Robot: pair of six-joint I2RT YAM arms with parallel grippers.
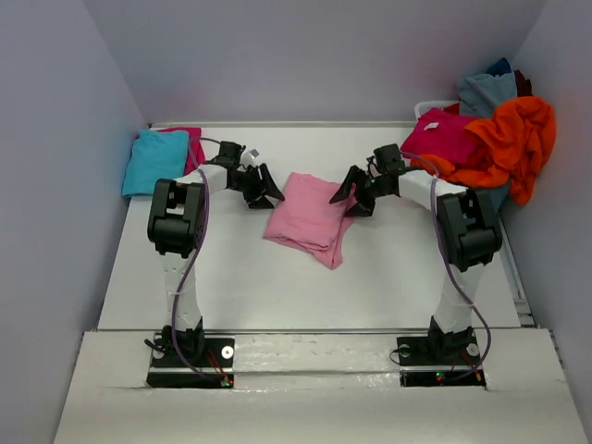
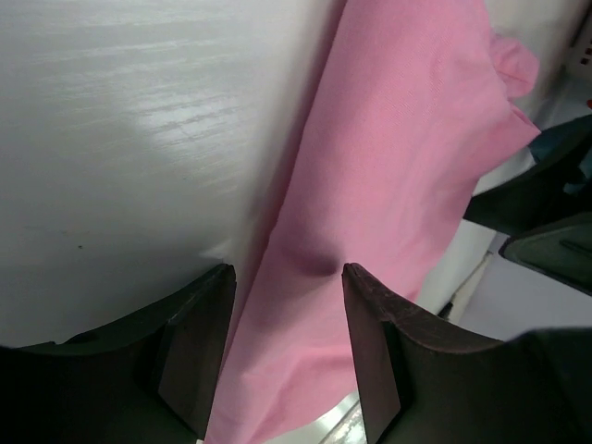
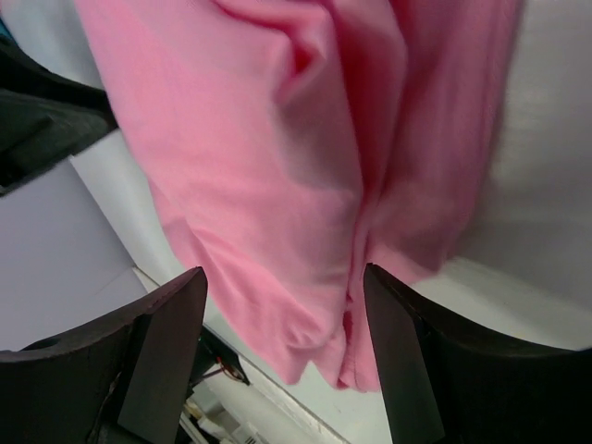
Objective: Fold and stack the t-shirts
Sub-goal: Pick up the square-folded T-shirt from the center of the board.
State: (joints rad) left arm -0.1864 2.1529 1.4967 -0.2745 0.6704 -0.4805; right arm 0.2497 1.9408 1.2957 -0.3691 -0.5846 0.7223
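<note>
While the light pink t-shirt [image 1: 310,220] lies partly folded at the middle of the desk [image 1: 398,277], it is flanked at its far corners by the left pincer [image 1: 263,191] and the right pincer [image 1: 356,198] — both held open astride its edges, nothing gripped, presumably so the next fold can be taken. A turquoise t-shirt [image 1: 154,162] is set aside far left.

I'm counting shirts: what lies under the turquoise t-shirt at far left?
A magenta t-shirt pokes out from under the turquoise t-shirt along its right edge. Most of it is covered; anything else beneath cannot be seen.
</note>
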